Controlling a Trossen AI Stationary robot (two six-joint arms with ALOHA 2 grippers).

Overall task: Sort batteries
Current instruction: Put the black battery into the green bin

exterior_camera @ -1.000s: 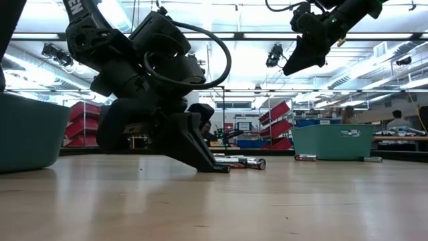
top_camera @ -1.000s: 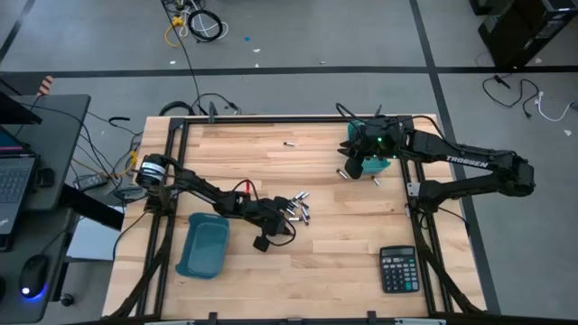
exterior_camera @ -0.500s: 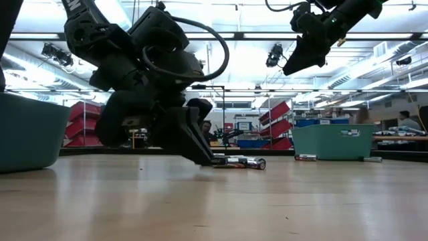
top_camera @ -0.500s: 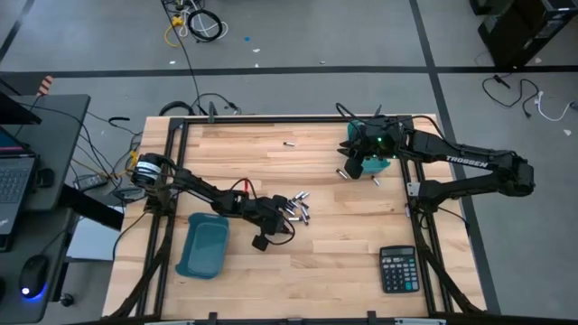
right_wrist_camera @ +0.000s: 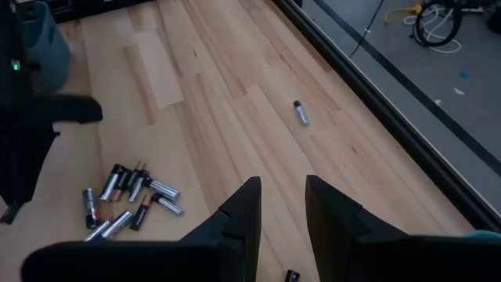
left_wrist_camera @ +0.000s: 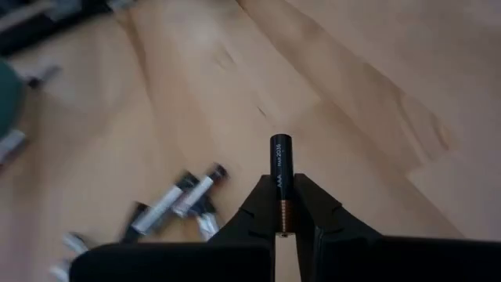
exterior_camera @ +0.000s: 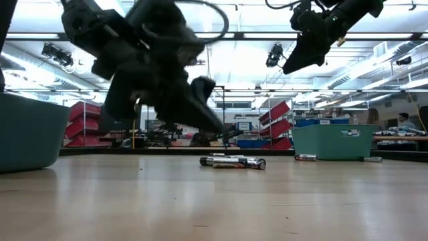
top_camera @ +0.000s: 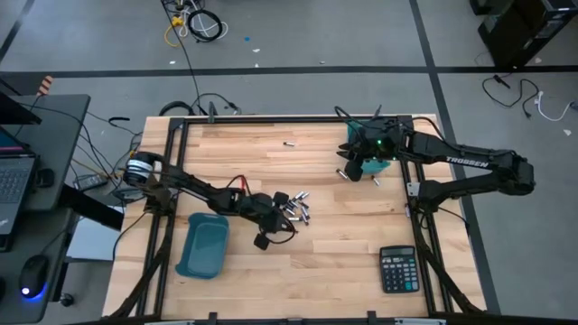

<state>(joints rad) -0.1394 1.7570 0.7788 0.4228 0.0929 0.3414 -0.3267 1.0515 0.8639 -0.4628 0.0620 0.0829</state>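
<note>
The left gripper point(left_wrist_camera: 282, 223) has its jaws clamped on a black AAA battery point(left_wrist_camera: 281, 176), just above the battery pile point(top_camera: 295, 209) mid-tabletop point(top_camera: 343, 244). The right gripper point(right_wrist_camera: 279, 207), jaws parted and empty, hovers at one o'clock, hiding most of a teal bin point(exterior_camera: 332, 141). A calculator point(top_camera: 397, 268) sits at five o'clock.

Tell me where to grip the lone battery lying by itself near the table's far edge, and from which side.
Grip the lone battery across the middle of its barrel, coming straight down from above. It lies flat on bare wood, apart from the pile of batteries, so nothing crowds it. Set the fingers crosswise to its long axis; gripping end to end would likely slip. The right hand, open and empty, seems the freer one.
</note>
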